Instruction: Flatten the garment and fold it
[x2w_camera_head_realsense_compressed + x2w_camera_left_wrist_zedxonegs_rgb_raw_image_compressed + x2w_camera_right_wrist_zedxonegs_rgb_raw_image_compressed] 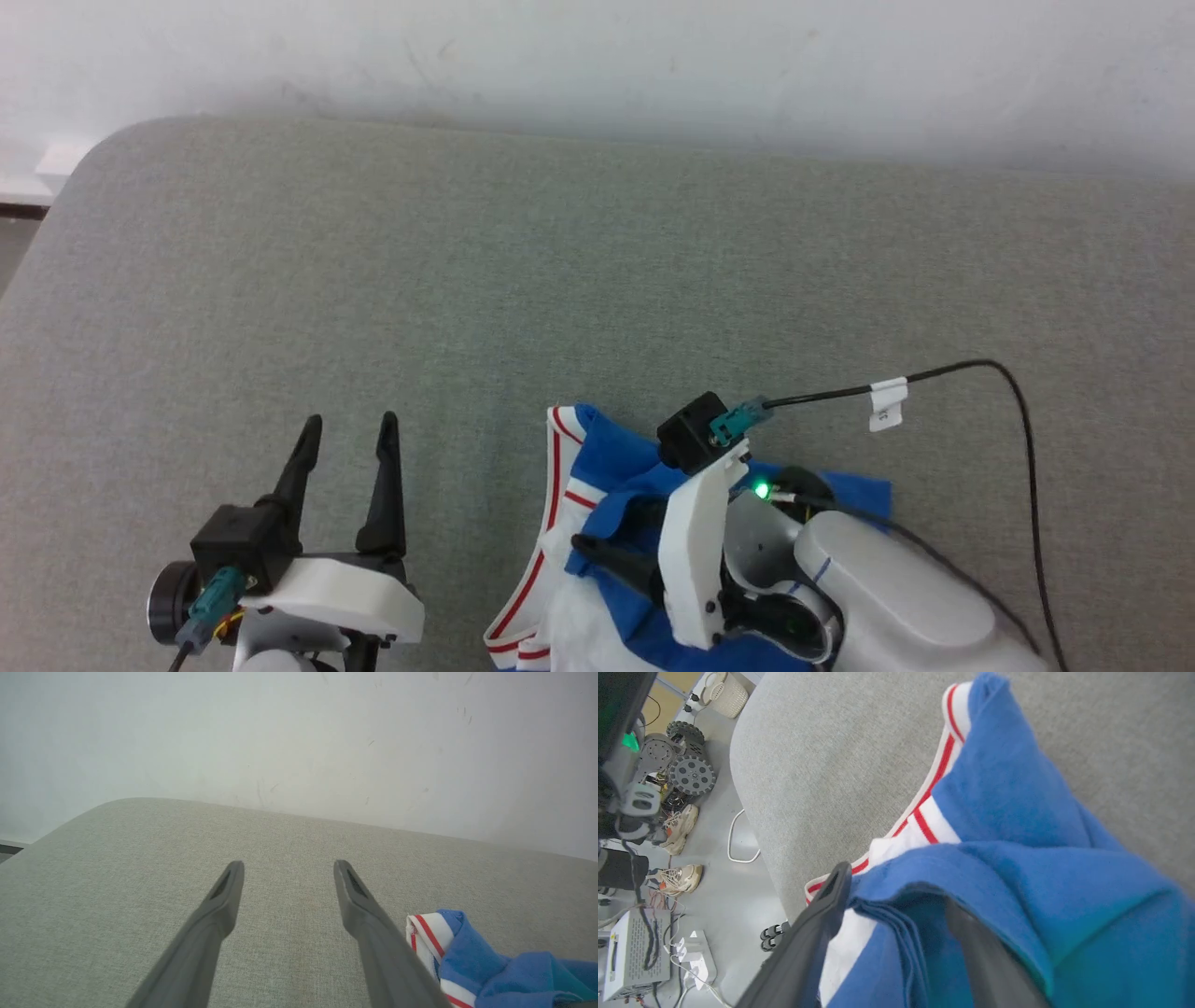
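The garment [611,462] lies bunched at the near edge of the grey padded surface [560,261], blue cloth with white-and-red striped trim. My right gripper [607,527] points left into the heap. In the right wrist view its fingers [826,905] stand apart, with folds of the garment [1008,788] between them and draped over the right one; the right gripper [892,891] is open. My left gripper [353,425] hovers open and empty left of the cloth. The left wrist view shows the left gripper [287,868] over bare surface, with the garment's [472,956] striped edge just right of it.
A pale wall [597,56] rises behind the surface, whose rounded corner [103,140] is at the far left. A black cable [1022,411] loops off my right wrist. Past the surface's edge, the floor holds shoes [677,879], a wheeled machine [686,765], a basket [724,693] and a power strip [693,961].
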`<state>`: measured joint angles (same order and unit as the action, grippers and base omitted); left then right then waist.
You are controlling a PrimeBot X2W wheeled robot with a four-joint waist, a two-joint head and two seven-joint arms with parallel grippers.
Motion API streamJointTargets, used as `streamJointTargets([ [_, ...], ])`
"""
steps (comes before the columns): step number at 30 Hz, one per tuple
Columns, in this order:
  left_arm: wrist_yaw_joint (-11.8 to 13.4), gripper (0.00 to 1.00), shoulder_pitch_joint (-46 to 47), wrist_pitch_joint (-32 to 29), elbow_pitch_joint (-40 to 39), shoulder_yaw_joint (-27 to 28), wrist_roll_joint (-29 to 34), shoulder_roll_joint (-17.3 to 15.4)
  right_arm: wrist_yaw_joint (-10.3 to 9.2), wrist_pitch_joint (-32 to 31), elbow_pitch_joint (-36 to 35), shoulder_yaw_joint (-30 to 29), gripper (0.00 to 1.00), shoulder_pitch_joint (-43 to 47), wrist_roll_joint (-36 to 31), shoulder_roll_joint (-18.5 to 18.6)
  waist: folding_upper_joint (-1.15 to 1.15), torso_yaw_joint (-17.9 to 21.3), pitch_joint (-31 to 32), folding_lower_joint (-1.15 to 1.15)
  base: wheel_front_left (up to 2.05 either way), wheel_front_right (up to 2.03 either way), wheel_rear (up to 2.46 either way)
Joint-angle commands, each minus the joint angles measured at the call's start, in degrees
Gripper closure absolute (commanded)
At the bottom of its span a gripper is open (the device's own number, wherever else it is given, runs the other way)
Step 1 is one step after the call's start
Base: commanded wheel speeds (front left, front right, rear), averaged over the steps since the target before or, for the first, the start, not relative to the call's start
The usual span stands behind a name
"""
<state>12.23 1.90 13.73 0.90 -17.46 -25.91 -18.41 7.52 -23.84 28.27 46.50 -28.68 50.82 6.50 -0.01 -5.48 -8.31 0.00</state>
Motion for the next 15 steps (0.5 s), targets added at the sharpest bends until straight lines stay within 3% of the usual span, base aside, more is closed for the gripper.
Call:
streamJointTargets([
  [1,0.06,0.00,-0.07,0.49,0.23,0.41,-0.32,-0.03,-0.03,2.19,-1.32,2.49,0.00,-2.05,-1.79,2.40,0.01,1.81,1.59,0.00,0.00,0.00,0.00],
  [5,0.23,0.00,-0.69,0.66,0.55,0.98,-0.31,-0.44,-0.03,7.37,-4.21,5.93,0.00,-3.56,-4.07,6.55,0.01,4.03,3.09,0.00,0.00,0.00,0.00],
  [9,0.90,0.00,-2.03,0.72,0.84,1.54,-0.42,-0.75,-0.03,14.58,-6.31,4.87,0.00,-2.78,-7.40,9.82,0.01,6.66,4.71,0.00,0.00,0.00,0.00],
  [15,1.59,0.00,-3.94,0.80,1.21,2.37,-0.96,-0.94,-0.03,27.10,-6.75,-6.73,0.00,3.10,-17.94,12.74,0.01,9.95,7.04,0.00,0.00,0.00,0.00],
])
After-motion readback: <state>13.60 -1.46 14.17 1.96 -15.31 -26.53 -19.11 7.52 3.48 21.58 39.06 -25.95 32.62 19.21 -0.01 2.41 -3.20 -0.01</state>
